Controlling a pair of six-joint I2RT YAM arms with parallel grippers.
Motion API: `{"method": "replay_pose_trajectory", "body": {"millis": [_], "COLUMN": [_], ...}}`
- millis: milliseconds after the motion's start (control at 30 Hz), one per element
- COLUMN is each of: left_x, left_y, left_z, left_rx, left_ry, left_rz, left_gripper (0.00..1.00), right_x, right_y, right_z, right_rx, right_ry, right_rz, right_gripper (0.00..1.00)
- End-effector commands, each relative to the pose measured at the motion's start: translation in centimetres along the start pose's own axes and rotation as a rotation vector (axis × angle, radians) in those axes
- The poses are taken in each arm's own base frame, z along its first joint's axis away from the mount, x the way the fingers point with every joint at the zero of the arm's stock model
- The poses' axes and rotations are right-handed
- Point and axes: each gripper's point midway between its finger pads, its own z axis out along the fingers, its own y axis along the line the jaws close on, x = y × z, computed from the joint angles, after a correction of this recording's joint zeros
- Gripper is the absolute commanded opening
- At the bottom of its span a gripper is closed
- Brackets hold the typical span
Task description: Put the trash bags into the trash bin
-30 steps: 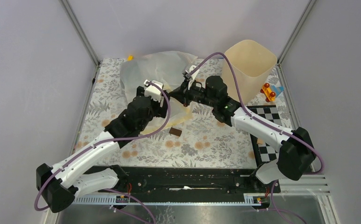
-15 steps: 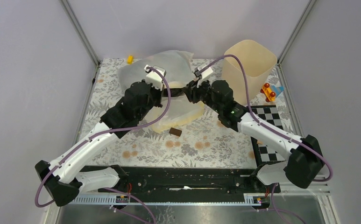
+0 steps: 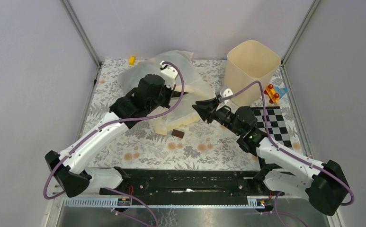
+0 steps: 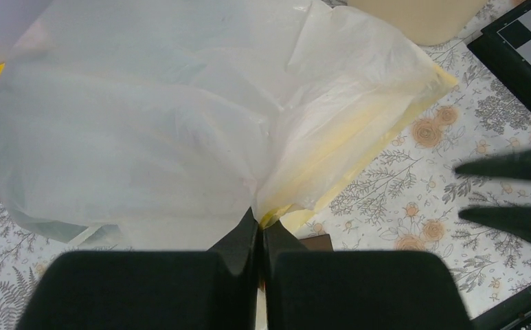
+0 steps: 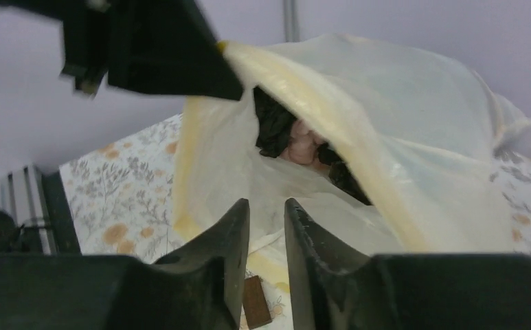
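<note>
Left gripper (image 4: 259,223): clamped on whitish bag (image 4: 145,137) rim, lower centre, holding its mouth agape.
Right gripper (image 5: 267,213): narrowly parted, empty, facing what looks like the dark trash bag (image 5: 276,130) inside.
Trash bin (image 3: 253,66): upper right, apart.

Top view: fixed, high behind arm bases (image 3: 98,179), looks down and forward over whole bench (image 3: 138,142); far, side walls in frame.
Left wrist view: close, looks forward-down past left end effector (image 4: 258,218) onto whitish bag (image 4: 145,137); right end effector (image 4: 458,192) enters at right edge, bin (image 4: 413,17) at top edge.
Right wrist view: raised well above bench, close, faces bag mouth.
All three share bag and brown block (image 3: 178,134).
</note>
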Motion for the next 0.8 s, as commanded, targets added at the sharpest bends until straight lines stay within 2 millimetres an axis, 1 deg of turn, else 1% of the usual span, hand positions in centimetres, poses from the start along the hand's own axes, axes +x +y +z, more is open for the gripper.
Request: {"method": "replay_pose_trajectory", "body": {"millis": [0,67,100,133,200,233,333,433,500,567,667,767], "left_x": [-2.6,-2.8,-2.8,-2.9,-3.0,-2.9,-2.8,-2.9,-3.2,-3.7,-4.9,-5.1], "left_y": [0.7,0.9,1.0,1.0,1.2,1.3,1.9,2.3,3.0,3.5,3.4,3.3], "left_z": [-0.8,-0.8,-0.9,-0.9,-0.9,-0.9,-1.0,-1.0,-1.0,-1.0,-1.1,-0.9], "left_rx": [-0.041,-0.050,-0.053,-0.055,-0.063,-0.070,-0.097,-0.121,-0.157,-0.171,-0.153,-0.144], "left_ry": [-0.052,-0.058,-0.059,-0.061,-0.063,-0.061,-0.053,-0.054,-0.062,-0.069,-0.088,-0.084], "left_rz": [-0.036,-0.040,-0.039,-0.038,-0.030,-0.026,-0.017,-0.015,-0.030,-0.046,-0.065,-0.069], "left_gripper": [0.00,0.00,0.00,0.00,0.00,0.00,0.00,0.00,0.00,0.00,0.00,0.00], "right_x": [-1.6,-0.1,0.7,1.6,3.1,4.4,6.1,8.6,10.4,11.9,13.6,15.4], "right_y": [4.2,4.1,4.0,3.7,3.1,2.6,0.3,-1.5,-1.8,-2.4,-3.2,-3.5], "right_z": [-0.4,0.5,1.0,1.6,2.8,3.6,5.6,7.6,8.4,8.9,9.8,10.9], "right_rx": [-0.228,-0.226,-0.217,-0.196,-0.148,-0.118,0.000,0.073,0.057,0.077,0.105,0.100], "right_ry": [-0.167,-0.134,-0.120,-0.106,-0.085,-0.066,-0.039,0.047,0.118,0.160,0.214,0.283], "right_rz": [-0.091,-0.105,-0.119,-0.125,-0.146,-0.155,-0.172,-0.217,-0.276,-0.287,-0.297,-0.319], "right_gripper": [0.22,0.07,0.02,0.00,0.00,0.00,0.00,0.00,0.00,0.00,0.00,0.00]}}
